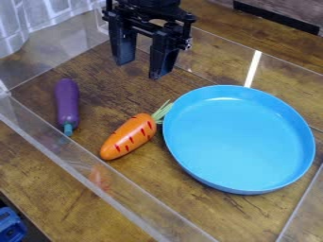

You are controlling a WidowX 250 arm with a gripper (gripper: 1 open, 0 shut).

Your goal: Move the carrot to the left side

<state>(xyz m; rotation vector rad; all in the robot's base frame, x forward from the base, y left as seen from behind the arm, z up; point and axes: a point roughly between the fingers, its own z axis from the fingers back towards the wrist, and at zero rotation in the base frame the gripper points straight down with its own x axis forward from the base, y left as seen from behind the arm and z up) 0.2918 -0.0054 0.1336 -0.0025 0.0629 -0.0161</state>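
Eggplant (pixel 67 104) lies far left, purple and upright in the frame, perhaps a spare kept out of the way. Next comes the carrot (pixel 128 137) — orange, tapered, dark-ridged, its green top just beside the blue plate (pixel 240 139), probably just where it was laid out. Above them hangs the gripper (pixel 143 64), fingers spread wide with nothing between — likely parted to make room for a grasp.
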